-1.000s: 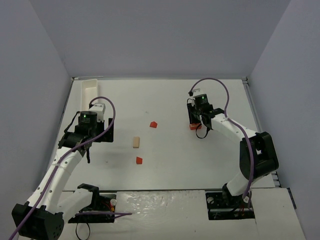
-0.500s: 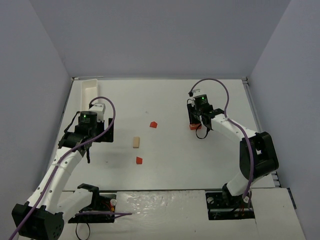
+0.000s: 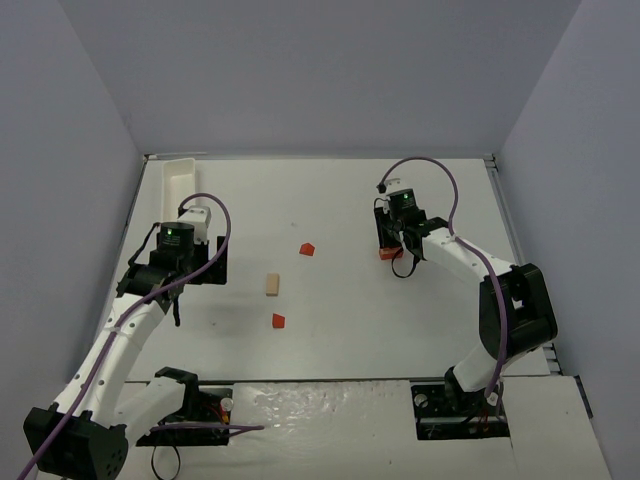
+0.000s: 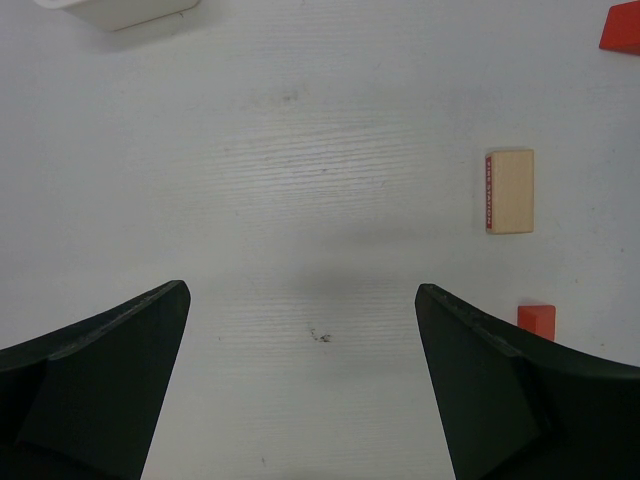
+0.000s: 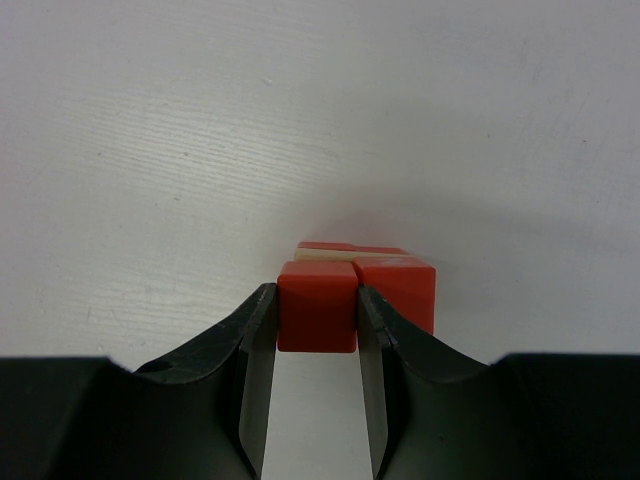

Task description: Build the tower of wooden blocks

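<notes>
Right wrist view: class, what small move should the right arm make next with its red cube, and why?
Probably open the jaws a little. The right gripper clamps a red cube sitting flush against the wood block tower, tops about level, so it looks placed.

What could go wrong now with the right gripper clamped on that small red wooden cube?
Opening the right gripper could push its finger into the neighbouring red cube pressed beside it, shifting the stack. Sideways drift could knock the held red wooden cube into the pale tan piece behind it.
</notes>
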`<action>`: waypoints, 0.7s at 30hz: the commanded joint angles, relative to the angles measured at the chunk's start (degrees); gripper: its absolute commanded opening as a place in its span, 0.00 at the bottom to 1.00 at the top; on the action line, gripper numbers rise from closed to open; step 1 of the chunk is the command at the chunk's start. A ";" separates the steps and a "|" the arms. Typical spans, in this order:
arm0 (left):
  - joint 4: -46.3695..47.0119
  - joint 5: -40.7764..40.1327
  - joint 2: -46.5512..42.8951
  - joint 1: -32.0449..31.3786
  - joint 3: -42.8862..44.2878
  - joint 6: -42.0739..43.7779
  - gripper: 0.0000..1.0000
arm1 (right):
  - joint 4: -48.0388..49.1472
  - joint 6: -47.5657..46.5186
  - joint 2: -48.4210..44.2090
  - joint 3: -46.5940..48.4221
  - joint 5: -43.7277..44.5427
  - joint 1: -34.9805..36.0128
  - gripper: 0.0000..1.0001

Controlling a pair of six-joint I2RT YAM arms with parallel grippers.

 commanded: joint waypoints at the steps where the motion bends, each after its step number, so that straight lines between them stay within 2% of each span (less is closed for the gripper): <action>1: 2.84 0.33 0.02 0.08 1.41 0.66 0.95 | 2.63 0.14 -1.86 0.17 1.49 -0.41 0.29; 21: 2.84 0.54 0.37 0.16 1.41 0.66 0.95 | 2.59 0.14 -1.88 0.26 1.67 -0.35 0.37</action>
